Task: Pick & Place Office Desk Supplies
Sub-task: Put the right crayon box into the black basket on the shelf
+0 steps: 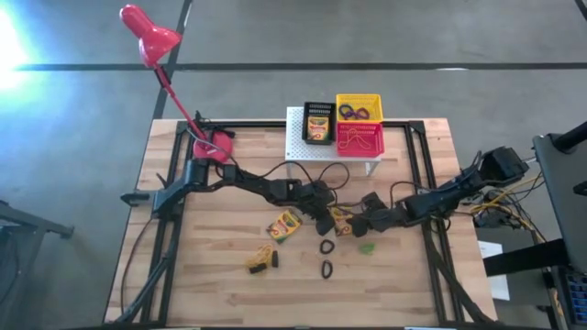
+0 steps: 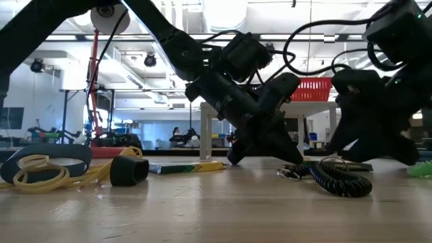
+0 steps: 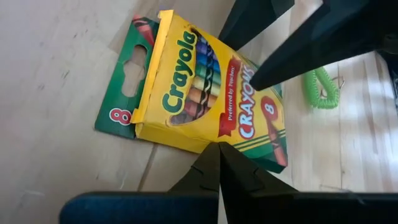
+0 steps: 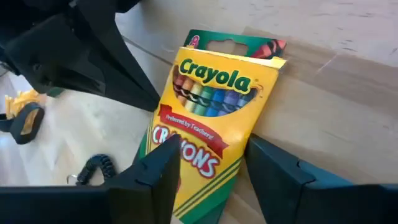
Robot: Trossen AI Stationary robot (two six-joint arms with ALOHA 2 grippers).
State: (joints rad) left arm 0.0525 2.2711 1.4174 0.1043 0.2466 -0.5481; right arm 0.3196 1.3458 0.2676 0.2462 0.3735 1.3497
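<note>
- Right wrist view: the right gripper (image 4: 208, 177) is seen with fingers spread on either side of a crayon box (image 4: 208, 118) lying flat on the table (image 4: 348, 93); contact is not clearly seen.
- The left gripper (image 3: 219, 163) is clenched, its tips just beside the same box.
- A second crayon box (image 1: 284, 225) lies nearby.

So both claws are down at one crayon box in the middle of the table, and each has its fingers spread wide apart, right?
Not quite. Both are at the crayon box, but only the right gripper is spread, straddling the box in the right wrist view. The left gripper has its fingers pressed together, as the left wrist view shows.
</note>
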